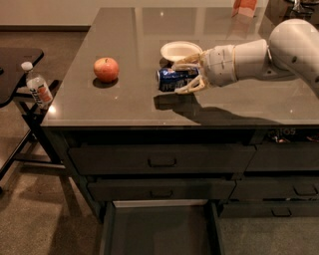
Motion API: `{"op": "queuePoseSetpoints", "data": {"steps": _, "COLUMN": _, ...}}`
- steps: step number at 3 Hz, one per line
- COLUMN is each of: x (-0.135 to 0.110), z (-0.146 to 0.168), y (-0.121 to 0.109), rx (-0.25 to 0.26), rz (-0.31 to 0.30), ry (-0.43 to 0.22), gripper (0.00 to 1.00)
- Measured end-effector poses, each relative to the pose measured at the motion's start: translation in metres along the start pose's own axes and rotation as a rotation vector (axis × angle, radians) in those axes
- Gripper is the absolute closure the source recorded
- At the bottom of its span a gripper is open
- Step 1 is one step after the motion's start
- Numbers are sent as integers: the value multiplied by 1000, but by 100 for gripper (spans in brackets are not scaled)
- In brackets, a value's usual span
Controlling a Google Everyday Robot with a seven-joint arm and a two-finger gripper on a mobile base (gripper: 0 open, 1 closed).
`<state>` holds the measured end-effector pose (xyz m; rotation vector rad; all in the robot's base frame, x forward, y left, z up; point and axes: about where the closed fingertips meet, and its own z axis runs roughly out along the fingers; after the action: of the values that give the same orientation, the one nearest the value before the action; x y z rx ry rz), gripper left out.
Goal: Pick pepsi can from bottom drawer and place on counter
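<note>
The pepsi can [172, 79] is dark blue and lies on its side, between the fingers [188, 89] of my gripper [182, 74]. The gripper is opening around the can just above or on the counter [124, 107], near its middle, in front of a white bowl. I cannot tell whether the can touches the surface. My white arm reaches in from the right. The bottom drawer [159, 231] stands pulled open at the lower edge of the view, its floor bare.
A red apple [106, 69] sits on the counter left of the can. A white bowl [180, 50] sits just behind the gripper. A clear bottle [37, 86] is beside a black side table at the left. An orange object [244, 7] is at the counter's far edge.
</note>
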<state>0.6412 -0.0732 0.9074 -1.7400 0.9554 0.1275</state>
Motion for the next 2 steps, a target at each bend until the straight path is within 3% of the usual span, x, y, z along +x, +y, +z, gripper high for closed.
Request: {"op": "queuePoseSetpoints", "data": {"steps": 2, "x": 0, "z": 0, "y": 0, "rx": 0, "rz": 0, "ry": 0, "gripper": 35}}
